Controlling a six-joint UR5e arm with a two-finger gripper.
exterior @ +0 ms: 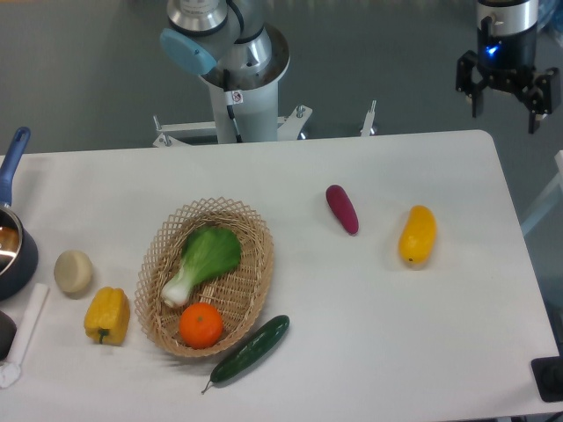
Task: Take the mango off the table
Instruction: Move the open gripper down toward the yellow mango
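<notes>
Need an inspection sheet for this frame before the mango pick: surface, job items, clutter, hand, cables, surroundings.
Surface: white table, flat, no spills seen.
Job's things: mango lies alone right of centre, touching nothing; purple vegetable is its nearest neighbour, apart from it.
Clutter: wicker basket holding bok choy and orange; cucumber against the basket's lower rim; yellow bell pepper; pale round item; pot at left edge.
Hand: hand open, empty, beyond the table's far right corner, away from the mango.
Cables: black cable at the arm base behind the table.
Surroundings: arm base behind table; grey floor; dark object at lower right.
</notes>
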